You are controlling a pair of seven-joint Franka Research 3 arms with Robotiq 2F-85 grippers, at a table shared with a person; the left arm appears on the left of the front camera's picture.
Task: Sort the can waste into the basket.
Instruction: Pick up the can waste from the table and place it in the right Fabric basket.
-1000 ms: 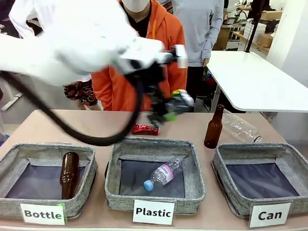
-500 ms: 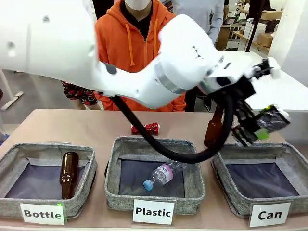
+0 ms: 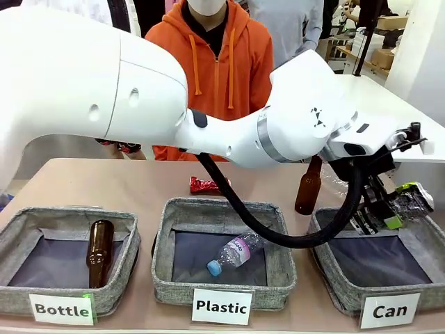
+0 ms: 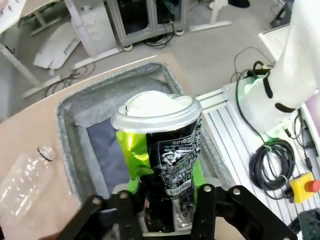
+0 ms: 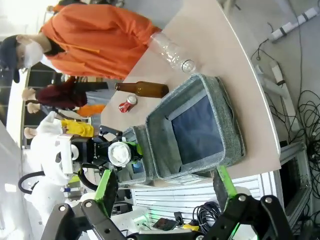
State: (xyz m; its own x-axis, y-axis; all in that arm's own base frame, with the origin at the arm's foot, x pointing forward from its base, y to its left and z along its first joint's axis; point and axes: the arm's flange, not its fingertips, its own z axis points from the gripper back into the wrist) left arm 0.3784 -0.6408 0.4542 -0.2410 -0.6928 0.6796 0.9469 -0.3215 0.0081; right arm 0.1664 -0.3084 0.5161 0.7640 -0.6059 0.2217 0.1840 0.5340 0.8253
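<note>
Crushed silver can (image 3: 412, 198) over Can basket (image 3: 327, 273)

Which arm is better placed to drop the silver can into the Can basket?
Left. The left gripper has the silver can between its pads, over the Can basket. The right gripper is open and empty, well back from the basket.

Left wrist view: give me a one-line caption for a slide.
Crushed silver can between the left gripper's fingers, poised over the grey basket.
</note>
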